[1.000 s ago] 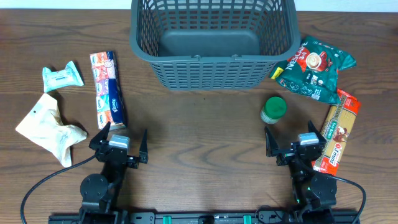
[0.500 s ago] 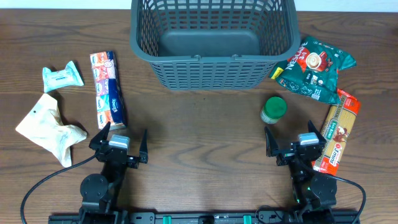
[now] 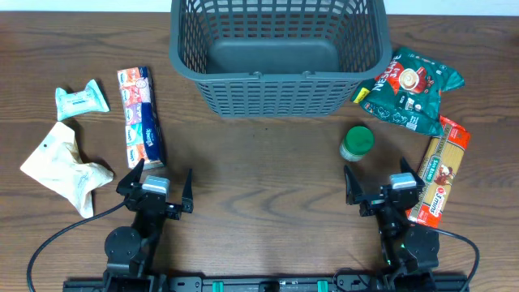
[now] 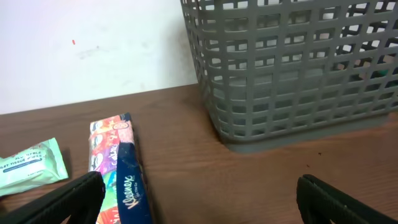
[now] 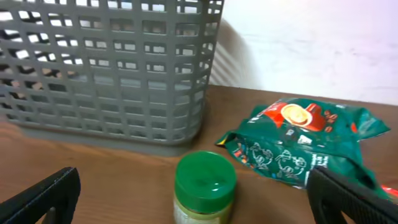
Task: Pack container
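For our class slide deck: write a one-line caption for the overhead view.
Empty basket, jar outside it, left hand and right hand both open.

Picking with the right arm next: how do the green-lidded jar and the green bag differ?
The jar stands upright, small and round; the bag lies flat, crinkled and far wider. The jar has a plain lid; the bag carries printed pictures. The bag lies closer to the container. Both are green and outside it.

Place: lab bench, as indicated | Seen: wooden table, bare white wall ahead of left claw, cable trailed behind it
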Tool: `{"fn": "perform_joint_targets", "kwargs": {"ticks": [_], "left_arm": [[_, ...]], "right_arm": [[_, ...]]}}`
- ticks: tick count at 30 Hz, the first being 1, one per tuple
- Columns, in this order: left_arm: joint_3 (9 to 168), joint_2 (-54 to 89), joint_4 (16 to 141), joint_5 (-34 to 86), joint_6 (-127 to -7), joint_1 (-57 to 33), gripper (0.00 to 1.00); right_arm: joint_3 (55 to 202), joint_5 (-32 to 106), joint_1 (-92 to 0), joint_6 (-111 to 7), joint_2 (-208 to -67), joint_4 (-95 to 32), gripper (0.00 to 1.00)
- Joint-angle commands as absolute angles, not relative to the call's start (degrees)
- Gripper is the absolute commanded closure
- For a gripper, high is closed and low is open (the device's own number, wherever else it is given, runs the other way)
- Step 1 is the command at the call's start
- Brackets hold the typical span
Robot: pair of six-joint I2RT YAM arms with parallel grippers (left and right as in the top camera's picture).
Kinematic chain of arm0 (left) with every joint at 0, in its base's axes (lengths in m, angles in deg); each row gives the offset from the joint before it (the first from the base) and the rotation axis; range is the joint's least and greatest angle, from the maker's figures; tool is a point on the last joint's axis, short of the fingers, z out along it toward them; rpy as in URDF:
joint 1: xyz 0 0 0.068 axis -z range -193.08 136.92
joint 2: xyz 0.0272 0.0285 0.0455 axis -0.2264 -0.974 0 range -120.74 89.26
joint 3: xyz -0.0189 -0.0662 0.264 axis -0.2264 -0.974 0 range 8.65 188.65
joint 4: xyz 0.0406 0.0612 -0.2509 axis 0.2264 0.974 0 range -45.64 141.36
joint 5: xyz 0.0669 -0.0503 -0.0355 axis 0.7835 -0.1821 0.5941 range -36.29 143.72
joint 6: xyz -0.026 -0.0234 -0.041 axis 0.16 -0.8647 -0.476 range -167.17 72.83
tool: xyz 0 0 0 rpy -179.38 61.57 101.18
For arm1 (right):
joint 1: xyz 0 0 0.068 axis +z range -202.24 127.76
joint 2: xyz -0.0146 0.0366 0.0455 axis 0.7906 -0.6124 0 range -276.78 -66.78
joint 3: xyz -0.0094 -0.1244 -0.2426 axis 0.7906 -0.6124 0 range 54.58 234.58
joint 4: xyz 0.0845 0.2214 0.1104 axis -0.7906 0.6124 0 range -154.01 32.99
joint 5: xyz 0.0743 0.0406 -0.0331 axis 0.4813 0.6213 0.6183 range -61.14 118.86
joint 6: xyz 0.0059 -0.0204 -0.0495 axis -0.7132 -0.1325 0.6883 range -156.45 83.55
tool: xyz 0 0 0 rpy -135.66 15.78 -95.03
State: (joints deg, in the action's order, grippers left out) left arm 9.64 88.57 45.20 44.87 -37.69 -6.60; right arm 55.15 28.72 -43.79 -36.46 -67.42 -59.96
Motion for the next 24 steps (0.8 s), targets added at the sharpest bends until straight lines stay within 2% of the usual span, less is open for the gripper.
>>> {"fn": "perform_joint_targets", "kwargs": {"ticks": [1,6,8,11,18,24], "left_arm": [[8.9,88.9,47.3,42.8,-37.0,-6.4,0.01],[8.9,88.9,43.1,44.4,-37.7,-6.4,0.02],[9.5,88.9,42.0,50.2,-46.1,-6.4,0.02],[12.2,87.3,43.5,52.8,-52.2,-6.4,0.02],[29.0,72.4,53.5,57.6,-52.4,-7.0,0.02],[49.9,51.6,61.8,57.4,-52.4,-9.5,0.02]], "right_arm": [[54.9,29.8,-43.5,-45.7,-67.2,-60.0,0.01],[57.5,29.1,-45.2,-51.4,-68.0,-59.7,0.01],[61.3,29.1,-46.9,-51.9,-70.3,-58.8,0.01],[67.9,29.1,-49.5,-51.9,-76.1,-56.4,0.01],[91.8,35.9,-57.0,-44.9,-102.5,-45.9,0.01],[122.0,45.2,-65.5,-40.0,-128.5,-22.8,0.01]]}}
